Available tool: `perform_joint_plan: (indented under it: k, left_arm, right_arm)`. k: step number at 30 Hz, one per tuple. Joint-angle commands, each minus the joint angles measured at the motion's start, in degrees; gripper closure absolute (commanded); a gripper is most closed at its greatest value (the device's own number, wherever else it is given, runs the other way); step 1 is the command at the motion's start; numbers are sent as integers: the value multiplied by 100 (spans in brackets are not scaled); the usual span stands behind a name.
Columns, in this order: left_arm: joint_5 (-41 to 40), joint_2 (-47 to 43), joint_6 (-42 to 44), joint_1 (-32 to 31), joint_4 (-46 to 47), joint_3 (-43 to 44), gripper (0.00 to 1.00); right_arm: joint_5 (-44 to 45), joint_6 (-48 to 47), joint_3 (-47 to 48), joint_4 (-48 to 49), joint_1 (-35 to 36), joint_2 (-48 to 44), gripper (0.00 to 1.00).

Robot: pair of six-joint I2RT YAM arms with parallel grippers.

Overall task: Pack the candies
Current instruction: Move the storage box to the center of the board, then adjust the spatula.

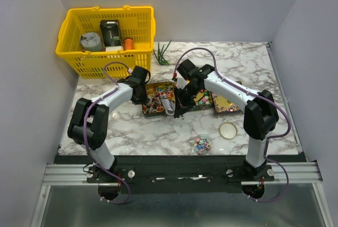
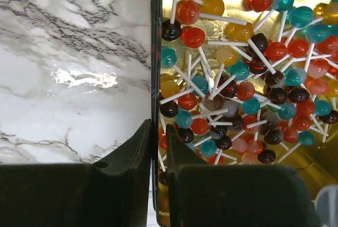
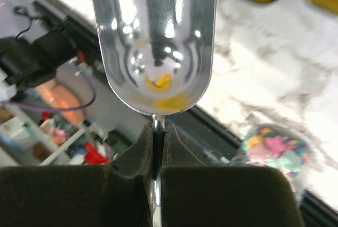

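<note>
Nearly together, the black fingers of the left pincer (image 2: 157, 128) sit astride the left wall of the lollipop tin (image 2: 155, 53), a square gold box with a dark rim. One finger is outside over the surface (image 2: 68, 79) and the other is inside. A thin slit shows between them, and it cannot be told whether they actually press the wall. Inside the tin lies a tangle of lollipops (image 2: 248, 74), with glossy round heads in red, teal, amber and dark brown on white sticks, crowding right up to the inner finger.

The right pincer (image 3: 158, 132) is clamped tight on the thin stem of a scoop (image 3: 153, 37). It is a polished metal trough with a rounded back, mirror-bright, with yellow glints in its bowl. In the top view the scoop sits at the right edge of the lollipop tin. The right arm's wrist hides part of the middle tin (image 1: 207, 108) just to the right, where mixed colours show. A third gold tin (image 1: 227, 108) lies just right of that.

Nearer than the tins, a round gold lid (image 1: 228, 130) lies flat on the white, grey-veined marble surface. The candies (image 1: 202, 143) sit to the left of the lid, close to the near edge and well apart from both pincers. They form a small heap of pink, blue and green sweets, seemingly inside a clear round holder. At the far left corner stands a yellow plastic lattice basket (image 1: 105, 63) holding a few things, and green sprigs (image 1: 162, 53) lie beside it.
</note>
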Motion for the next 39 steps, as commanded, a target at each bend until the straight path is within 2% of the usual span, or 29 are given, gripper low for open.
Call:
perform_joint_plan:
  k: [1, 6, 9, 14, 18, 21, 22, 25, 29, 39]
  left_arm:
    - [275, 8, 395, -109, 409, 159, 83]
    - [187, -71, 685, -144, 436, 151, 84]
    - [248, -106, 756, -214, 532, 89, 83]
    - [266, -62, 800, -416, 568, 89, 80]
    - [231, -88, 818, -434, 515, 176, 75]
    - [152, -167, 844, -434, 383, 291, 59]
    - [152, -237, 862, -434, 366, 309, 50]
    - [134, -422, 871, -434, 313, 379, 34]
    - [230, -677, 836, -425, 260, 441, 25]
    - [1276, -1345, 1046, -399, 619, 415, 4]
  right_arm:
    - [1214, -720, 782, -696, 35, 345, 99]
    - [2452, -1590, 1399, -1294, 114, 548, 99]
    - [2858, -2003, 1558, -1443, 158, 565, 99]
    - [3711, -2514, 1470, -1400, 272, 513, 99]
    - [4555, -3154, 1094, -866, 343, 250, 99]
    - [5012, -3550, 636, -173, 369, -153, 99]
    - [5117, -3656, 426, -4, 369, -251, 99]
    - [5250, -4016, 170, 603, 369, -638, 99]
    - [5049, -4289, 99, 841, 369, -788, 99]
    - [4328, -4405, -129, 1131, 641, -1262, 99]
